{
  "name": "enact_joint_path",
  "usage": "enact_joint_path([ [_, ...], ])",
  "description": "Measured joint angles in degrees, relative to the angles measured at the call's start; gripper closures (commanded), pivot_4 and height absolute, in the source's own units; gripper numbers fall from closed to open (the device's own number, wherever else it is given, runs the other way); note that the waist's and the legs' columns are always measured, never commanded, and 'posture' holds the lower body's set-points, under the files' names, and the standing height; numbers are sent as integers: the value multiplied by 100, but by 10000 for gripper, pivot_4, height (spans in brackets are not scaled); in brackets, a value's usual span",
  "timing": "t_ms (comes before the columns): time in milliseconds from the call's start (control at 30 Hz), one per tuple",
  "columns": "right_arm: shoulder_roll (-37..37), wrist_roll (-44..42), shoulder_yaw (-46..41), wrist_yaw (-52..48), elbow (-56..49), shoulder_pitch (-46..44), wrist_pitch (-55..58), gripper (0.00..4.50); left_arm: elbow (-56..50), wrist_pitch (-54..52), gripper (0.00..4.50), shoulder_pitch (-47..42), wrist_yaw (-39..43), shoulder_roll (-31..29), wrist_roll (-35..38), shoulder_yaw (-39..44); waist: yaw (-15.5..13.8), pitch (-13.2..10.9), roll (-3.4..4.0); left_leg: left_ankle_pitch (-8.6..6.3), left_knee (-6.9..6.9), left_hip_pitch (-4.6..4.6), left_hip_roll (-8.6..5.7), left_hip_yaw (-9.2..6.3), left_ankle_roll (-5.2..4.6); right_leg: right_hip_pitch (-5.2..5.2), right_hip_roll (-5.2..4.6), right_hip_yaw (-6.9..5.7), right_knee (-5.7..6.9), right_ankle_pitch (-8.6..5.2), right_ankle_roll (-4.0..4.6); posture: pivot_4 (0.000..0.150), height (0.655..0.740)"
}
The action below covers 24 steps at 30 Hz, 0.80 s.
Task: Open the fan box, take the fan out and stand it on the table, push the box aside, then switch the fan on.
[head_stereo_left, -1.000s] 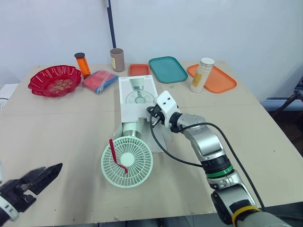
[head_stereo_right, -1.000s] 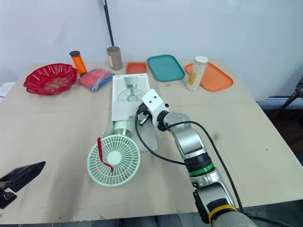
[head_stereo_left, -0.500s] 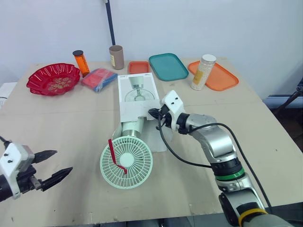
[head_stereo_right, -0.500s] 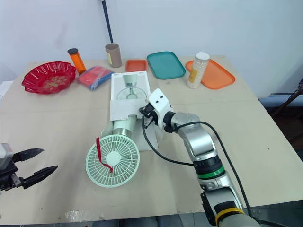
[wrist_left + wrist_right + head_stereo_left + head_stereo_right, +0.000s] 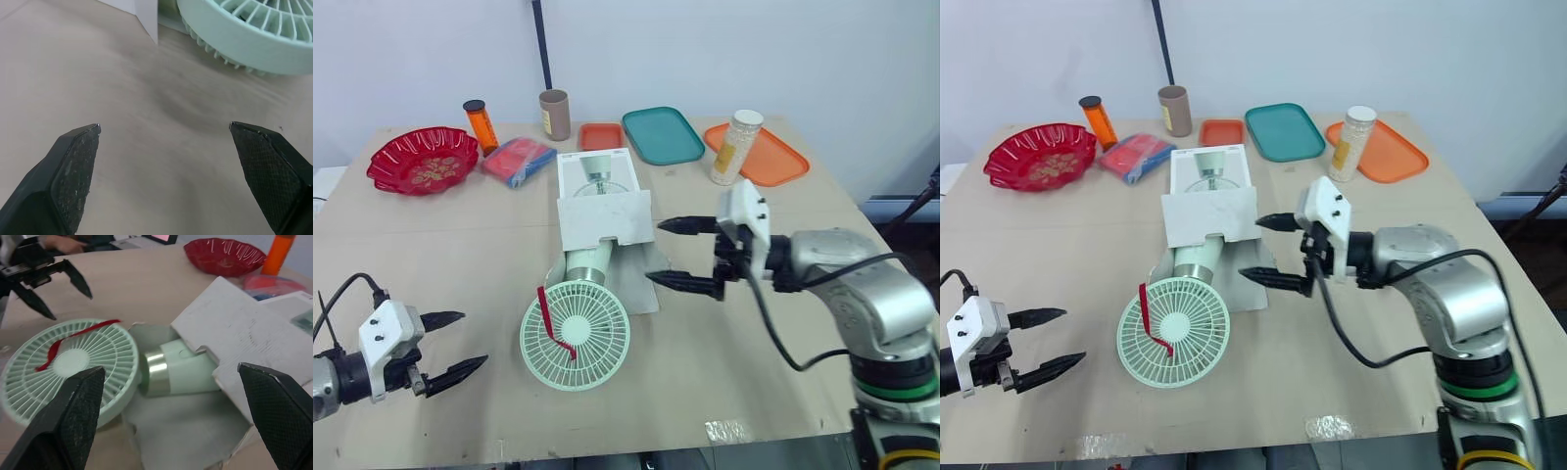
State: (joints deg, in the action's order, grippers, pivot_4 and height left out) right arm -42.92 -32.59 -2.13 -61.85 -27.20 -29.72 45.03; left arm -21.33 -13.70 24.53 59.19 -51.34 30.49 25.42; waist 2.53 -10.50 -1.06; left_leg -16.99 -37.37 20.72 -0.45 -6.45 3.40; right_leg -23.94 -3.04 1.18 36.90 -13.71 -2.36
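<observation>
Near the desk's point(image 5: 460, 250) front edge, the fan point(image 5: 576, 328) lies half out of its box point(image 5: 605, 217); left gripper point(image 5: 475, 338) and right gripper point(image 5: 654, 251) gape empty. Probably light, fragile grille point(image 5: 1173, 333): take the stiff neck point(image 5: 1197, 259).

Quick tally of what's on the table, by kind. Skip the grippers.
Trays: 3 (small orange tray, teal tray, large orange tray)
Upright containers: 3 (orange bottle, brown cup, white jar)
Bowls: 1 (red bowl)
Packets: 1 (red and blue packet)
Fans: 1 (green fan)
Boxes: 1 (fan box)
Total: 10
</observation>
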Motion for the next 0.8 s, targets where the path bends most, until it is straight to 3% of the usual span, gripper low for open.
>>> enact_joint_path([
  [300,-948,-279,-111,-1090,81,59,-738,616,108,37,0,-430,204,82,-152,-364,6,-4,-3,1,-4,-4,9,10,-1,0,7,3,3,6,2,1500,7400],
  [467,-1129,-252,-79,-1356,267,40,-1043,616,257,389,0,-509,375,101,-382,-530,0,-4,-4,1,-8,-5,9,10,-1,2,7,4,4,10,4,1500,7400],
  [800,-1368,-358,-6,-1432,399,-29,-796,616,1784,3479,0,-2049,434,320,-1837,-1192,-56,-4,-4,2,-12,-5,9,14,0,2,6,5,3,22,5,1500,7400],
])
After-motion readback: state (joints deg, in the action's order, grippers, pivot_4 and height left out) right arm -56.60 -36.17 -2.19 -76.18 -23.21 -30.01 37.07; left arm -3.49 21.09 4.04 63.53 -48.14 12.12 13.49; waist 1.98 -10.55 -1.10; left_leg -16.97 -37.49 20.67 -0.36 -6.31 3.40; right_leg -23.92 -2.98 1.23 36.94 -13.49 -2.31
